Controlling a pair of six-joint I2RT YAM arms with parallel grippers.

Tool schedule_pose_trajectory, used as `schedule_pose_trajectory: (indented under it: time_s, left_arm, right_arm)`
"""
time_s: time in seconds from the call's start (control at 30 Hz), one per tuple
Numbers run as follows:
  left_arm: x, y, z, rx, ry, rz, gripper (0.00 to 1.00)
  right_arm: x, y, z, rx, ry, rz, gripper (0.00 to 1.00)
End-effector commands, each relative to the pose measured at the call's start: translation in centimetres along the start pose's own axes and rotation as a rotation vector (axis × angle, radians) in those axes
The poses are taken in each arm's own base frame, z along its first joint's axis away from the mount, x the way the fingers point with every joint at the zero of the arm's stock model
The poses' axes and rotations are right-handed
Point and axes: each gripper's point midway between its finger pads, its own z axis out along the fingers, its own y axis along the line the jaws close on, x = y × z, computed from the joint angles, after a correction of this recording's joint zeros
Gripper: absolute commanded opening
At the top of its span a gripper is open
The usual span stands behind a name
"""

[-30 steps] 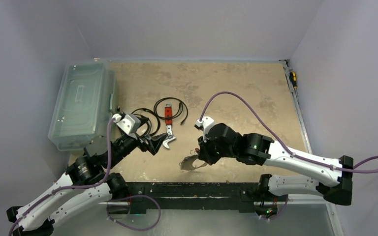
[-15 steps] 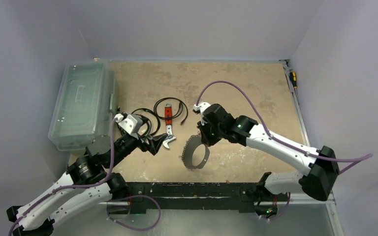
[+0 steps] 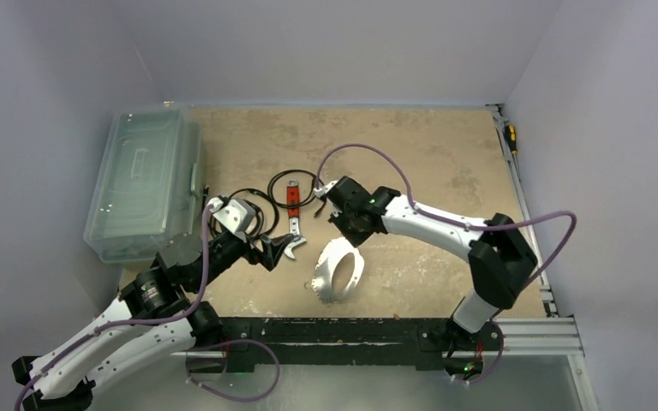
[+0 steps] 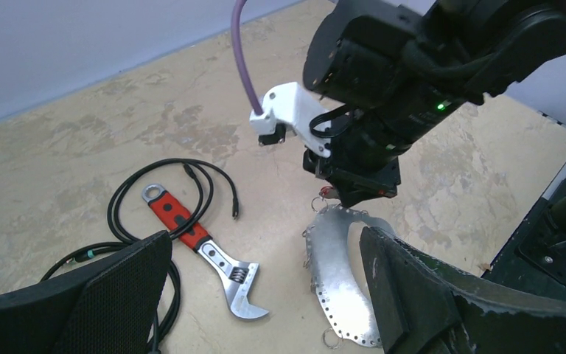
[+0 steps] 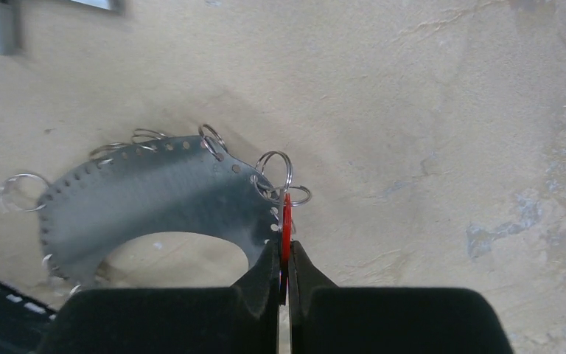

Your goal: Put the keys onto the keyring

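A mottled tan table [image 3: 428, 154] fills a booth of plain pale lilac walls [image 3: 351, 51], with a metal rail along its 3 o'clock edge. Only the top view takes in the clear plastic lidded bin [image 3: 141, 180] at 9 o'clock and a yellow-and-black hand tool [image 3: 510, 137] lying on the rail at 2 o'clock. The keyring [image 3: 338, 272], here a broad silvery metal band bent into a loop, hangs near the table's 6 o'clock edge; whether its lower end touches the table cannot be told. The right wrist view shows the row of holes punched along its edge, the small wire split rings [image 5: 274, 168] threaded through them, and the right pincer [image 5: 285, 251] pinched tight on a thin red tab [image 5: 286, 217] at the band's end. The left wrist view shows the red-handled adjustable wrench [image 4: 191, 230] lying flat inside coiled black cables [image 4: 120, 206], at 9 o'clock of the band, and the left pincer [image 3: 276, 251] spread wide and holding nothing, well above the table. Any marking on the wrench is too small to read.
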Motion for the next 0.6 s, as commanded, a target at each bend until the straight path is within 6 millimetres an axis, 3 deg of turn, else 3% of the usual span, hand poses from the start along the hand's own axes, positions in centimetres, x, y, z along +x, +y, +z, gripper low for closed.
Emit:
schedule_pose_trajectory:
  time_s: [0.0, 0.43, 0.57]
  left_arm:
    - [-0.3, 0.4, 0.0, -0.015, -0.014, 0.018, 0.98]
    - [-0.1, 0.3, 0.2, -0.010, -0.010, 0.021, 0.98]
    - [0.0, 0.4, 0.1, -0.016, -0.009, 0.021, 0.98]
  right_arm:
    - [-0.9, -1.9, 1.5, 0.099, 0.042, -0.080, 0.00]
    - [-0.9, -6.2, 5.5, 0.317, 0.212, -0.294, 0.00]
    - [-2.0, -8.5, 6.2, 0.473, 0.195, -0.330, 0.13]
